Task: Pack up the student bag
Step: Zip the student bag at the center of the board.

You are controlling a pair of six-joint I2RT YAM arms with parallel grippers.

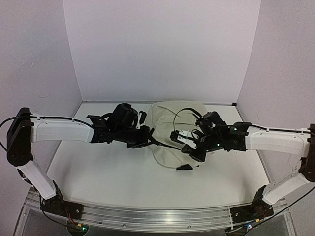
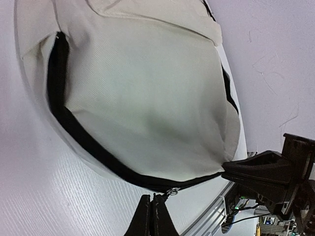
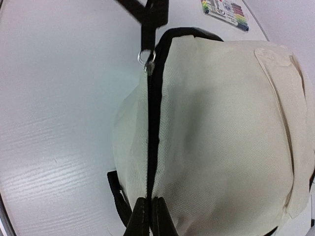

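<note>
The student bag [image 1: 170, 123] is a cream fabric backpack lying at the middle back of the table. It fills the left wrist view [image 2: 147, 93] and the right wrist view [image 3: 221, 128]. Its black zipper [image 3: 153, 123] runs closed along the side seam. My left gripper [image 2: 152, 209] is shut on the black zipper pull, just below the metal ring [image 2: 173, 191]; the top view shows it at the bag's left edge [image 1: 149, 140]. My right gripper [image 3: 146, 210] is shut on the zipper seam at the other end, and appears in the top view [image 1: 176, 137] over the bag's front.
A flat pack of coloured markers [image 3: 225, 9] lies on the table beyond the bag. A black strap [image 3: 118, 194] hangs under the bag, and a black strap end [image 1: 184, 167] lies at its front. White walls close in the back and both sides.
</note>
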